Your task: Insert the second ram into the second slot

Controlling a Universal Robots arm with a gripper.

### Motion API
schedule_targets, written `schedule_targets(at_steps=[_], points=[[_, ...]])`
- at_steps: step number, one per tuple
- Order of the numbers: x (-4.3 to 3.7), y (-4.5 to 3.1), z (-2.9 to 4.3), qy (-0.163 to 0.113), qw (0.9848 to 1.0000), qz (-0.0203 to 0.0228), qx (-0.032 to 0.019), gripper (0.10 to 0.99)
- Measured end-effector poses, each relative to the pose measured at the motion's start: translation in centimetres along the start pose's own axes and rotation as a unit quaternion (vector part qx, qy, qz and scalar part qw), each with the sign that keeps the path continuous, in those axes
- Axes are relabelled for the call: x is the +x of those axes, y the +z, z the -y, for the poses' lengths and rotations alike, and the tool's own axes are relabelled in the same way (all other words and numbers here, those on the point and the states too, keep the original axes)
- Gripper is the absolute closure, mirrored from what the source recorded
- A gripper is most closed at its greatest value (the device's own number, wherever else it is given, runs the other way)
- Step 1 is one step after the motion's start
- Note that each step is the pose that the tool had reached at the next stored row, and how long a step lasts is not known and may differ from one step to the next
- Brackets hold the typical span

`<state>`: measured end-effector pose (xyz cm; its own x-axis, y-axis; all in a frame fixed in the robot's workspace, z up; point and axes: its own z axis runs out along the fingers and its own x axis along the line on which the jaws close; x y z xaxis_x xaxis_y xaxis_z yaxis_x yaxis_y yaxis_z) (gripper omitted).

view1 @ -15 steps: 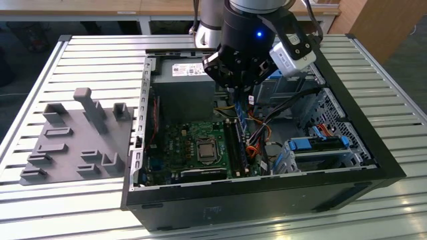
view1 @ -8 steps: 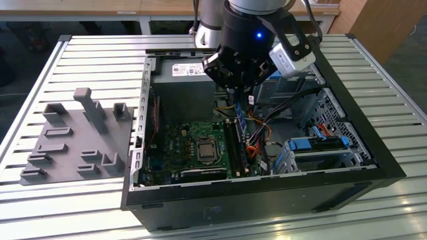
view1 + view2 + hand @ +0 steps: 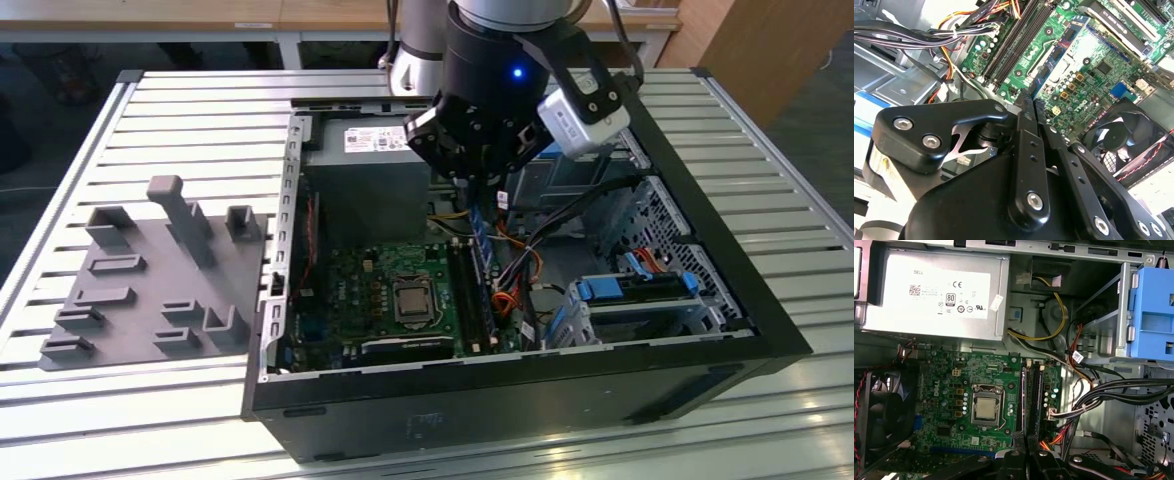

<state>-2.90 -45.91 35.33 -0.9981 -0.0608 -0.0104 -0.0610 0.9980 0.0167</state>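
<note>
My gripper hangs inside the open computer case, above the motherboard. Its black fingers stand close together, shut on the second ram, a thin blue board stick that runs out from the fingertips over the green board. In the exterior view a white label shows just under the gripper. The two long black memory slots lie side by side beside the processor socket. The gripper is held over their far end, above the board. The same slots lie beside the held stick.
A grey power supply fills the case's back. A black fan sits at the board's edge. Bundled cables cross beside the slots. Light-blue drive-bay clips sit at the exterior view's right. A grey fixture tray lies outside the case.
</note>
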Motion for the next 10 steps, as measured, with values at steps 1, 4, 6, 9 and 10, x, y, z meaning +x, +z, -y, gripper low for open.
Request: schedule_targets(at_steps=[1,4,6,9,10], points=[[0.00,0.01,0.00,0.000,1.0000,-0.0001,0.0000,0.953],[0.00,0.08,0.00,0.000,1.0000,-0.0008,-0.0001,0.953],[0.00,0.12,0.00,0.000,1.0000,-0.0013,-0.0001,0.953],[0.00,0.17,0.00,0.000,1.0000,-0.0020,-0.0001,0.953],[0.00,0.19,0.00,0.000,1.0000,-0.0022,-0.0001,0.953]])
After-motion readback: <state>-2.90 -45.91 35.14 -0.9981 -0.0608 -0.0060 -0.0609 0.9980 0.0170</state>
